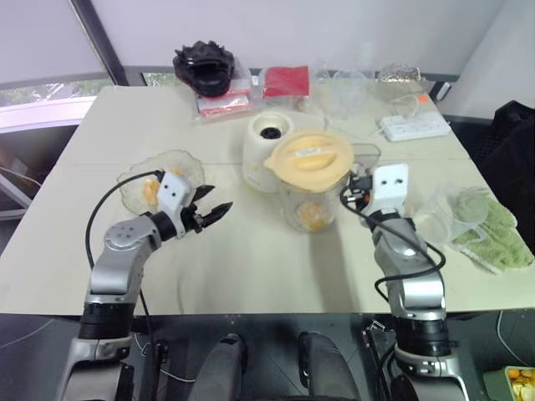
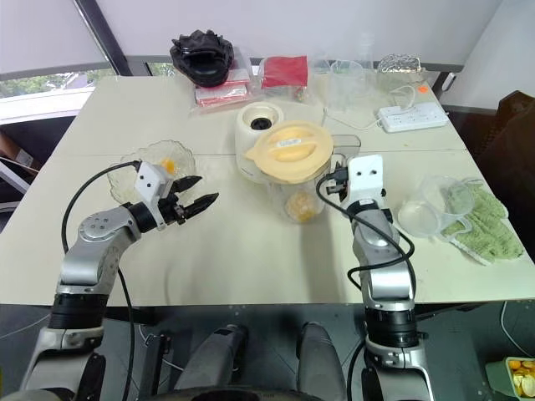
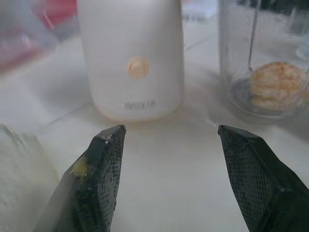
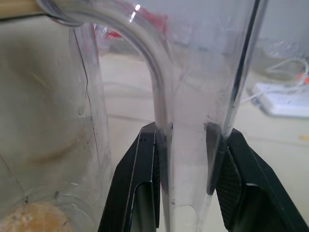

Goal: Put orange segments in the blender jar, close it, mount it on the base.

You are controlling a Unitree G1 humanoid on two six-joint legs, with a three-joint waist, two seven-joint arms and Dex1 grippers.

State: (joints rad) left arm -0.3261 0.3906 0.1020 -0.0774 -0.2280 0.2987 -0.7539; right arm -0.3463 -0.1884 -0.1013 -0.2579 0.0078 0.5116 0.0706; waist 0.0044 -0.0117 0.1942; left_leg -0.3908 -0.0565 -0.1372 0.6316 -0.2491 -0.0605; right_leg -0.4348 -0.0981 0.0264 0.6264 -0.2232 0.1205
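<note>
At the centre of the bench point(image 1: 251, 259), the blender jar point(image 1: 311, 205) stands just in front of the base point(image 1: 266, 150), lid point(image 1: 309, 160) on, with orange segments point(image 1: 311, 215) at its bottom. The right end effector point(image 4: 186, 159) is clamped on the jar's side handle point(image 4: 186, 121). The left end effector point(image 1: 209, 214) hangs wide and empty beside the scalloped dish point(image 1: 138, 185), which holds more segments.

Risks:
- A handle-only grip loads the jar off-centre; it may tilt or swing during lifting.
- The lid appears tilted; if unseated, it may slip off.
- A tilted jar may strike the base's socket rim instead of seating, or push the base.
</note>
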